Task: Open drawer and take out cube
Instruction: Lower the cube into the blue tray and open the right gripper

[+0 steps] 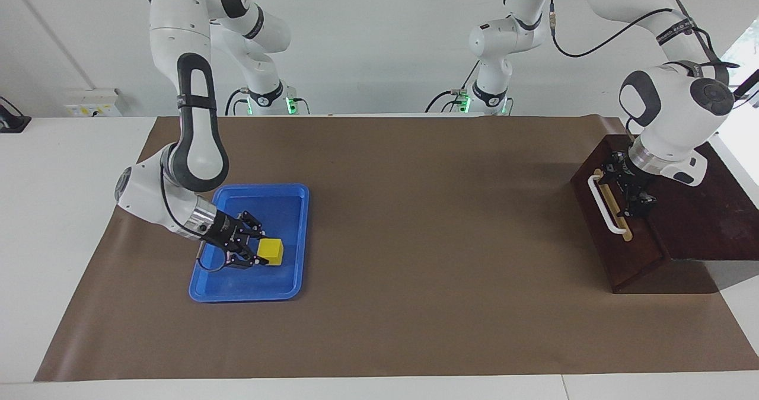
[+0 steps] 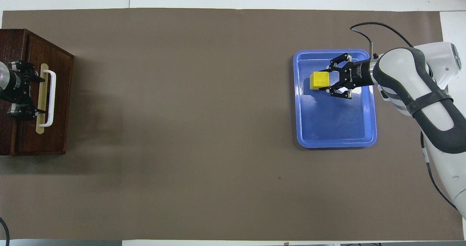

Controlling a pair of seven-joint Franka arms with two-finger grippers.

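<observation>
Lighting: we record bright, even, diffuse light in both views. Shadows: soft and faint on the brown mat [image 1: 391, 222], a darker one beside the drawer [image 2: 36, 93]. Glare: we note pale sheen on the blue tray [image 2: 335, 129] floor. Focus: sharp throughout; no edge distortion we can detect.

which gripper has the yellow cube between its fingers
The right gripper, over the blue tray, has the cube. The left gripper is at the drawer handle.

A robotics lab: two white arms [image 1: 195, 109] bolted at a white table [image 1: 71, 210] under a brown mat [image 1: 415, 210], cables trailing, bare white wall [image 1: 367, 32]
</observation>
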